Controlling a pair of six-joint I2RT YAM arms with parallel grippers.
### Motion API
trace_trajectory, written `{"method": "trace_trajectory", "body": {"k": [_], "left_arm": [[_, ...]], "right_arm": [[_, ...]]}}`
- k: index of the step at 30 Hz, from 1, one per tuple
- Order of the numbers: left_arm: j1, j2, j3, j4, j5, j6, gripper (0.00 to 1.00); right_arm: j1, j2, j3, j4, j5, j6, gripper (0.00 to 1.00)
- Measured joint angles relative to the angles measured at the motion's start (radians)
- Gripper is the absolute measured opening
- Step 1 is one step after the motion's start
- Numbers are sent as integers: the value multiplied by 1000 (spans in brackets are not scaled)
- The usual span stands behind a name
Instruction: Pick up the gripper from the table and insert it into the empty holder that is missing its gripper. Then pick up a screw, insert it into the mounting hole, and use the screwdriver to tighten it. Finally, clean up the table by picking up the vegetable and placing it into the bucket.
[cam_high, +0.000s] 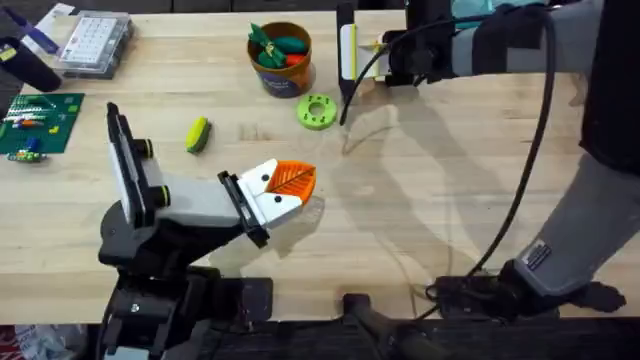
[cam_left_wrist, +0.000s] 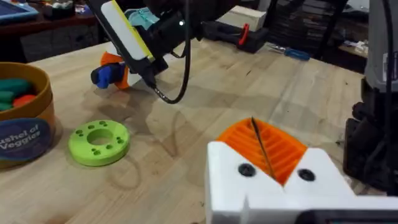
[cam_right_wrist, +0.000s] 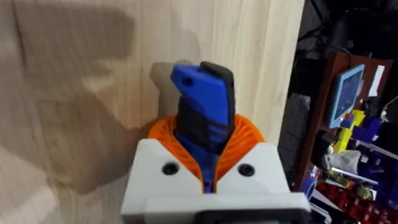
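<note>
Several toy vegetables (cam_high: 278, 47) fill bucket (cam_high: 281, 78) – heaped

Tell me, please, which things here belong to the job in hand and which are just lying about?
Belong to the job:
- blue screwdriver, held in the right gripper
- yellow-green toy vegetable
- orange-brown bucket

Just lying about, as far as I can judge:
- lime-green ring
- green circuit board
- clear parts box
</note>
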Motion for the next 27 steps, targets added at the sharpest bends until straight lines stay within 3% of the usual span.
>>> {"method": "trace_trajectory", "body": {"k": [12, 13, 17, 19, 23, 27], "left_arm": [[0, 0, 0, 0, 0, 0, 11], [0, 0, 0, 0, 0, 0, 11], [0, 0, 0, 0, 0, 0, 11], [0, 0, 0, 0, 0, 0, 11], [0, 0, 0, 0, 0, 0, 11], [0, 0, 0, 0, 0, 0, 11]], "right_arm": [[-1, 0, 9, -48, 4, -4, 68], [-2, 0, 11, -54, 5, -1, 122], [-6, -2, 26, -46, 5, 4, 704], [-8, -4, 38, -38, 6, 4, 940], [-10, -7, 42, -43, 10, 55, 992], [-14, -18, 40, -65, 15, 224, 993]]}}
